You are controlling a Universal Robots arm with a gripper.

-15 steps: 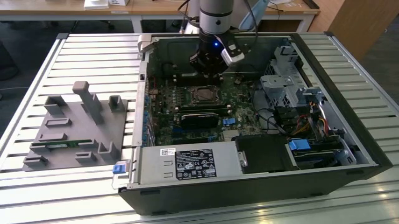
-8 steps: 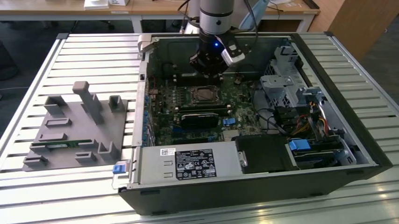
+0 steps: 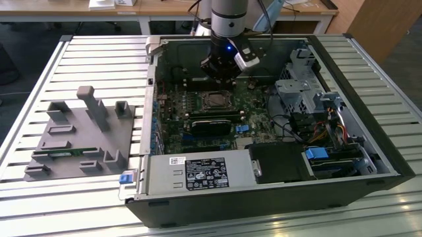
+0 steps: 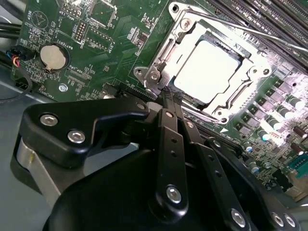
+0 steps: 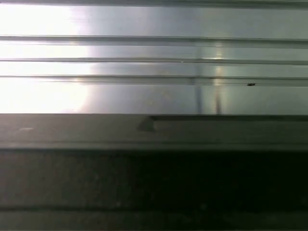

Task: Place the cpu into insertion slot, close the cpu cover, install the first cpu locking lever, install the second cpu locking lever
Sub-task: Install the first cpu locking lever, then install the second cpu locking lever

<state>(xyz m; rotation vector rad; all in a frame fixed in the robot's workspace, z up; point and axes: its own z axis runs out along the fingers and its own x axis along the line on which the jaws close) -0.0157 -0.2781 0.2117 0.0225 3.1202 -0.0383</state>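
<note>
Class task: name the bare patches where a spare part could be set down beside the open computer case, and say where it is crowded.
Free: the slatted table between the grey fixture block and the computer case, and its front strip. Crowded: inside the case, where the gripper hangs by the cpu and its cpu cover.

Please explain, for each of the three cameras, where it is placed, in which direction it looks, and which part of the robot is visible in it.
Exterior view: off the arm, above and in front of the open computer case, looking down; shows the arm and its hand over the cpu.
Second wrist view: on the arm, looking along the hand at the cpu under the closed cpu cover.
First wrist view: on the arm, facing ribbed metal panel; no robot part.
Exterior and second wrist views share hand, cpu.
</note>
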